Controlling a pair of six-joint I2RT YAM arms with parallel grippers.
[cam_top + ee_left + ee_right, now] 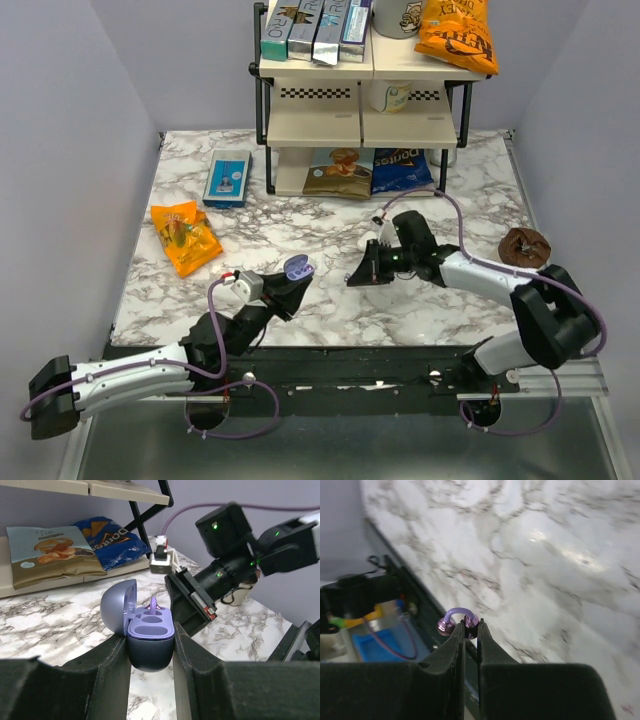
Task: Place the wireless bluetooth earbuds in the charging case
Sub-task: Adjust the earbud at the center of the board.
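My left gripper [288, 287] is shut on the charging case [298, 267], a round lavender-blue case held upright above the table's front edge. In the left wrist view the case [150, 650] sits between the fingers [107, 665], its lid [116, 611] open to the left. One lavender earbud [154, 605] stands in a far slot; the near slots are empty. My right gripper [354, 279] is just right of the case and shows there as a black jaw [192, 605]. It is shut [471, 628] on the other earbud [455, 620], pinched at one end, its ring loop sticking out left.
A three-tier rack [360, 100] with boxes and snack bags stands at the back. An orange snack bag [185, 237] and a blue box [227, 178] lie at the left. A brown round thing [524, 246] lies at the right.
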